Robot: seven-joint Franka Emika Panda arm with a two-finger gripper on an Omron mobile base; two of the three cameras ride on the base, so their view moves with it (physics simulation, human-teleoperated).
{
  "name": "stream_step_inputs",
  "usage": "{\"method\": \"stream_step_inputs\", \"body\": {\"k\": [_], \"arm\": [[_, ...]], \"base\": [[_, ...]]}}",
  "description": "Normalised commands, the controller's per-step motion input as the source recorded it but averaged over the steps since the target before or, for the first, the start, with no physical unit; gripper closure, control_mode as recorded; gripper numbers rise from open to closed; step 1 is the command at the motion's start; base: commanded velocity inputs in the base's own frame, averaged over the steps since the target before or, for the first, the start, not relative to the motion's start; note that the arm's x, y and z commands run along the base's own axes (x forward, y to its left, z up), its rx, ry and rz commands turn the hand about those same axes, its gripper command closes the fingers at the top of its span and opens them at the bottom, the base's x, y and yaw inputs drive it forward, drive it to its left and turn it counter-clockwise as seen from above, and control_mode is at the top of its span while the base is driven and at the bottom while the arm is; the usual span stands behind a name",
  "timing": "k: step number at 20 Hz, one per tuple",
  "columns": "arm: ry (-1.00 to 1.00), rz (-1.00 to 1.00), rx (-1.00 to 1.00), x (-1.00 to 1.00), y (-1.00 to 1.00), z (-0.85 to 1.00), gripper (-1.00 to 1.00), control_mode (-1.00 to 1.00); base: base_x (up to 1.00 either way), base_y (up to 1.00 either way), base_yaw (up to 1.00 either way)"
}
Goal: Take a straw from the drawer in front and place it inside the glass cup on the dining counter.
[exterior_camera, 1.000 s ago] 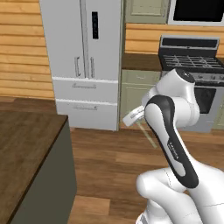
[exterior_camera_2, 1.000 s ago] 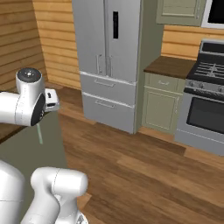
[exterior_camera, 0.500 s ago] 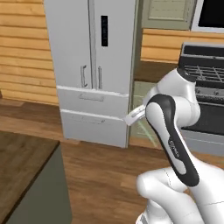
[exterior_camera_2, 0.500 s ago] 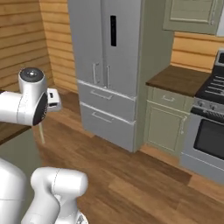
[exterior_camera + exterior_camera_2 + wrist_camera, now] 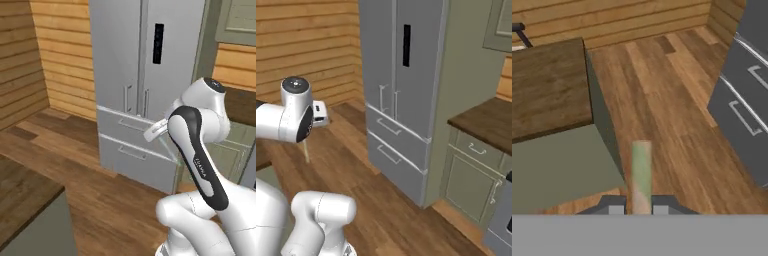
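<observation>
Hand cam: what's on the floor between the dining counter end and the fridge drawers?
Bare wooden floor, in the hand view, between the dining counter and the fridge drawers. The straw in the shut gripper overlaps that stretch in the picture.

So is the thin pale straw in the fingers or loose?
In the fingers. In the hand view the thin pale straw rises from between the two dark fingers, shut on it.

Open wooden floor (image 5: 662,100) lies between the bench's (image 5: 547,85) near corner and the grey fridge drawers (image 5: 747,110), leaving a wide lane for the gripper (image 5: 641,206); the bench's green end wall (image 5: 557,170) blocks one side, the fridge (image 5: 401,75) the other.
</observation>
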Motion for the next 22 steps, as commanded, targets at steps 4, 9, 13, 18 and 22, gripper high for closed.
{"method": "stream_step_inputs", "body": {"k": [4, 9, 13, 18, 22], "arm": [[0.00, 0.00, 0.00, 0.00, 0.00, 0.00, 1.00, 1.00], [0.00, 0.00, 0.00, 0.00, 0.00, 0.00, 1.00, 1.00], [0.00, 0.00, 0.00, 0.00, 0.00, 0.00, 1.00, 1.00], [0.00, 0.00, 0.00, 0.00, 0.00, 0.00, 1.00, 1.00], [0.00, 0.00, 0.00, 0.00, 0.00, 0.00, 1.00, 1.00]], "base": [[1.00, -0.29, 0.58], [1.00, -0.26, 0.64], [1.00, -0.27, 0.63], [1.00, -0.24, 0.57], [1.00, -0.24, 0.50]]}}
